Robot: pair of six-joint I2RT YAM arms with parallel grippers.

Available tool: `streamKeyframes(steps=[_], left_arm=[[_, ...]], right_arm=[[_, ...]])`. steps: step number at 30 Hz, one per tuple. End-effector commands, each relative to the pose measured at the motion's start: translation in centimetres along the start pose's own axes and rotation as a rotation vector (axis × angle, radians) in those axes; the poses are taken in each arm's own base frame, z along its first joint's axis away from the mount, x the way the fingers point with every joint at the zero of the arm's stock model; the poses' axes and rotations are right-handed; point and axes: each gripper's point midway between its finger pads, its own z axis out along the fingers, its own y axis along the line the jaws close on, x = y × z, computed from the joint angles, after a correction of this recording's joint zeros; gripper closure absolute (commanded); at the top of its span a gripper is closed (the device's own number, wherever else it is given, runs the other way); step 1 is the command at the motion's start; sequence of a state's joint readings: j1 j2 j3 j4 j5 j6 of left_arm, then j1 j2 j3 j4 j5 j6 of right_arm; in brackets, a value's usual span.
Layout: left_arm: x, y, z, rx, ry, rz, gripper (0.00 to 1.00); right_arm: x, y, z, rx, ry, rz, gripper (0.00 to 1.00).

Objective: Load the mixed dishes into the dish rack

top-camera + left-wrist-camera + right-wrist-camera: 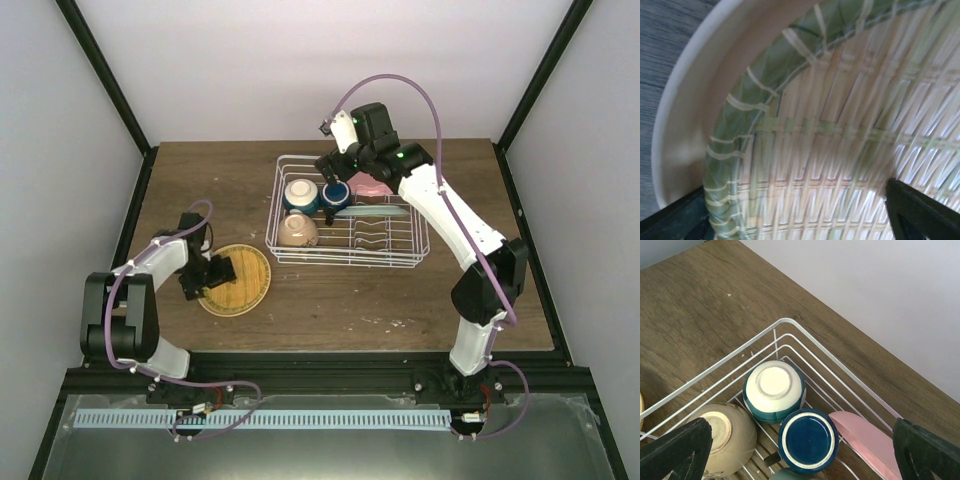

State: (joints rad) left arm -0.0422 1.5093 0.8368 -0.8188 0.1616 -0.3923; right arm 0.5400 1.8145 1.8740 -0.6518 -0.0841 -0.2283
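I judge the last dish is not yet in hand: the woven plate lies on the surface beneath my left jaws, spread over its rim. My right jaws hang spread above the upturned mug in the dish rack. Next, I think: pinch that rim, then tilt it upright for a slot.

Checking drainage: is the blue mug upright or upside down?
Upside down: the dark blue mug shows its white-ringed base facing up.

The table is showing matt brown wood grain. The dish rack is looking like smooth white-coated wire. At its nine o'clock side, the cream bowl, white-and-blue bowl and dark blue mug are shining with smooth glaze; the woven-pattern plate is gleaming glossy
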Motion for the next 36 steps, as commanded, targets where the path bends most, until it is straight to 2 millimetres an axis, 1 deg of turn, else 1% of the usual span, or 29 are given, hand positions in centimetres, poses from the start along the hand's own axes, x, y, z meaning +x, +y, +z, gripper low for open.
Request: streamKeyframes(steps=[1,4,8,11,12,17,20,25,30,36], left_arm=[[0.8,0.0,1.6,0.024,0.005,-0.022,0.14],[1.2,-0.2,1.7,0.043,0.009,-0.033,0.30],[1.5,-0.1,1.4,0.045,0.004,-0.044,0.52],[1.6,-0.1,1.1,0.044,0.003,-0.047,0.64],[1.6,-0.1,1.0,0.044,0.002,-0.049,0.69],[1.6,-0.4,0.2,0.051,0.001,-0.049,0.86],[1.6,-0.6,-0.4,0.055,0.002,-0.047,0.92],[1.4,-1.2,-1.8,0.076,-0.004,-0.037,0.95],[1.6,-1.0,-3.7,0.053,-0.009,-0.012,1.00],[2.2,-0.6,-5.9,0.030,-0.021,0.011,1.00]], right_arm=[[-0.9,-0.1,-0.5,0.007,-0.006,-0.022,0.00],[-0.7,0.1,-0.3,0.004,0.002,-0.034,0.00],[-0.5,0.1,-0.1,0.002,0.005,-0.041,0.00],[-0.2,0.1,0.2,-0.001,0.013,-0.044,0.00],[-0.1,0.1,0.3,-0.001,0.018,-0.045,0.00],[0.3,0.1,0.5,0.005,0.026,-0.052,0.00],[0.5,0.0,0.7,0.009,0.031,-0.059,0.00],[0.8,0.0,1.0,0.011,0.038,-0.063,0.00],[0.9,0.0,1.0,0.009,0.040,-0.063,0.00],[1.4,0.3,1.3,-0.002,0.049,-0.058,0.00]])
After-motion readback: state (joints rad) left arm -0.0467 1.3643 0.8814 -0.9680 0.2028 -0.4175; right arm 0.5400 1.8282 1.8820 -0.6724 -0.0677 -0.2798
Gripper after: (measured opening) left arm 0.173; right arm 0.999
